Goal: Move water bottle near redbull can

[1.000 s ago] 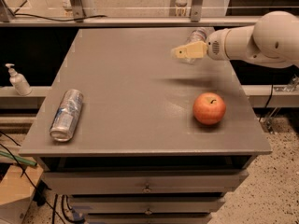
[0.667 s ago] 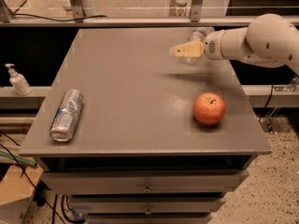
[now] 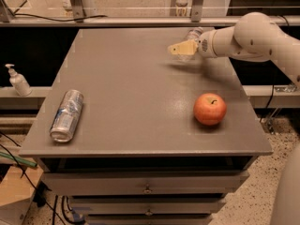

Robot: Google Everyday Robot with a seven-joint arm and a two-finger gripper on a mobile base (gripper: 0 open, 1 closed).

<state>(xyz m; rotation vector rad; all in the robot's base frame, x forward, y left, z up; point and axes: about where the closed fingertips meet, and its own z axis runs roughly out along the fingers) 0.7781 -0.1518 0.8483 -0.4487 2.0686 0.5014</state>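
The water bottle [image 3: 193, 33] is a small clear bottle at the table's far right, mostly hidden behind my gripper. My gripper [image 3: 180, 48] reaches in from the right on a white arm [image 3: 253, 34]. It is still mostly open, starting to close on the bottle, slightly above the table, with a shadow beneath it. The redbull can [image 3: 67, 115] is a silver-blue can lying on its side near the table's front left corner, far from the gripper.
A red apple [image 3: 210, 108] sits on the right side of the grey table [image 3: 131, 88], in front of the gripper. A white pump dispenser [image 3: 18, 81] stands on a ledge left of the table. Drawers are below the front edge.
The gripper has shifted slightly left. The can and the apple have not moved.
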